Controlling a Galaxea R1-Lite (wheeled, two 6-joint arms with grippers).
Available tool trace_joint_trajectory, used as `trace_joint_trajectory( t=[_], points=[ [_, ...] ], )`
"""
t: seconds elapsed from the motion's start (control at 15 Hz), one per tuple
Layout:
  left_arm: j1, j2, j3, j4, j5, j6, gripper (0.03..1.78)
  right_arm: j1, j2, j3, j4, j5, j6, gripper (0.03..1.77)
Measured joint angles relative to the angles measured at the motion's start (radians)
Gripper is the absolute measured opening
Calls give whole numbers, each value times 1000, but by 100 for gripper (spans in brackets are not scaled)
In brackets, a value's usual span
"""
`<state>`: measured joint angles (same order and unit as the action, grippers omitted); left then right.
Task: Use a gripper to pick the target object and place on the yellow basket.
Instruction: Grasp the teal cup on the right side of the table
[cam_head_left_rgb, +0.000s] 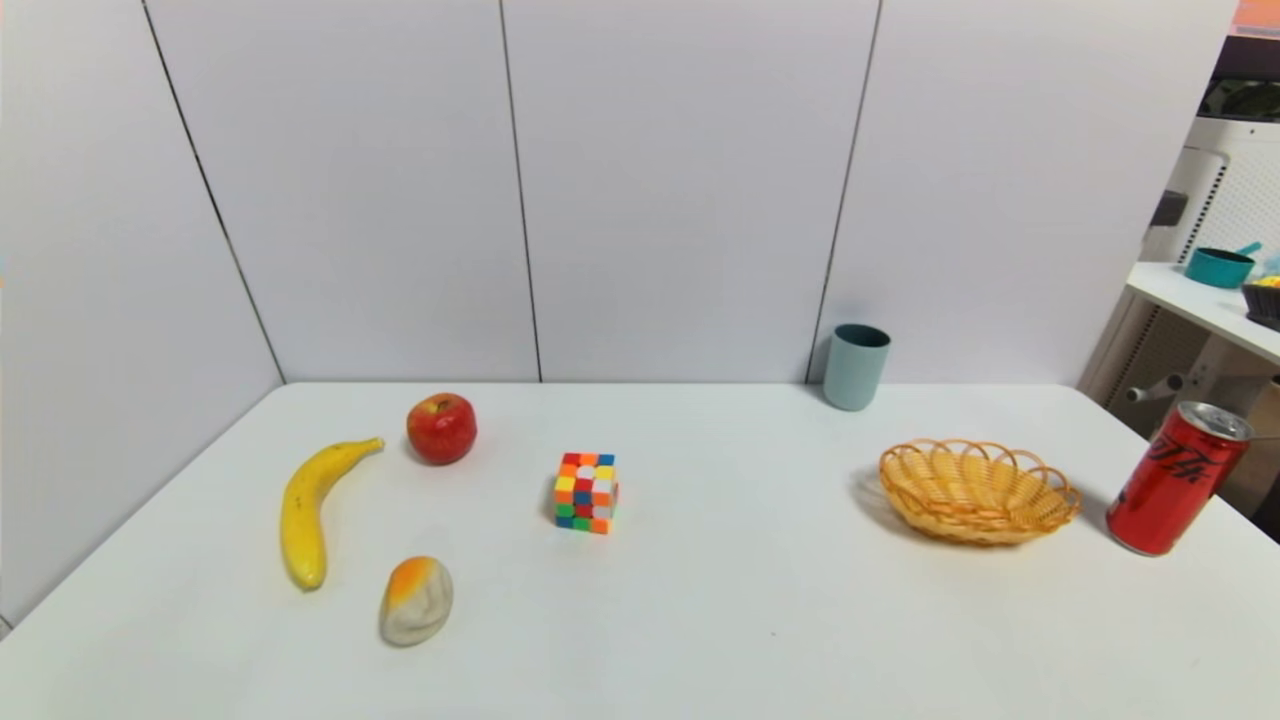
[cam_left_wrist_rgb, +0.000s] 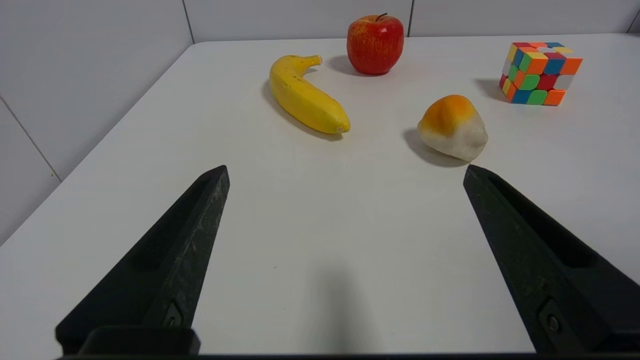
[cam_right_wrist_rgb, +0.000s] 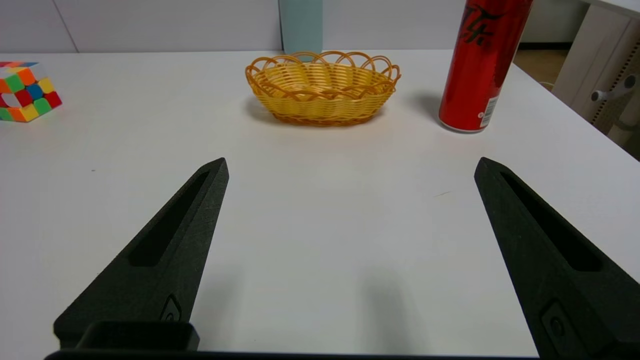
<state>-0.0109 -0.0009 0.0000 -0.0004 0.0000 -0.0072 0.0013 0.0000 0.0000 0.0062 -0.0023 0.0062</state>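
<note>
Head view lacks grippers, wrist views show left gripper (cam_left_wrist_rgb: 345, 170), right gripper (cam_right_wrist_rgb: 350, 165) spread

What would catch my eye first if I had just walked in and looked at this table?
Probably the bright puzzle cube in the table's middle, with a banana and a red apple to the robot's left. To its right sit the yellow basket and a red soda can, with the grey-blue cup by the back wall.

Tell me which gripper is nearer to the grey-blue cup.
Right. The right gripper faces the yellow basket with the cup behind it; the left gripper faces the banana.
</note>
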Motion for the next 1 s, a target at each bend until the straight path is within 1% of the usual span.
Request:
trace_joint_trajectory(
  t=[0.27,0.47,0.6,0.8,1.0],
  points=[
    [0,0,0,0,0,0,169,0,2,0,0,1,-4,170],
    [0,0,0,0,0,0,169,0,39,-21,-14,2,-9,170],
    [0,0,0,-1,0,0,169,0,90,-84,-41,4,-13,170],
    [0,0,0,0,0,0,169,0,213,-204,-93,7,-48,170],
    [0,0,0,0,0,0,169,-5,402,-409,-113,7,-73,170]
  ],
)
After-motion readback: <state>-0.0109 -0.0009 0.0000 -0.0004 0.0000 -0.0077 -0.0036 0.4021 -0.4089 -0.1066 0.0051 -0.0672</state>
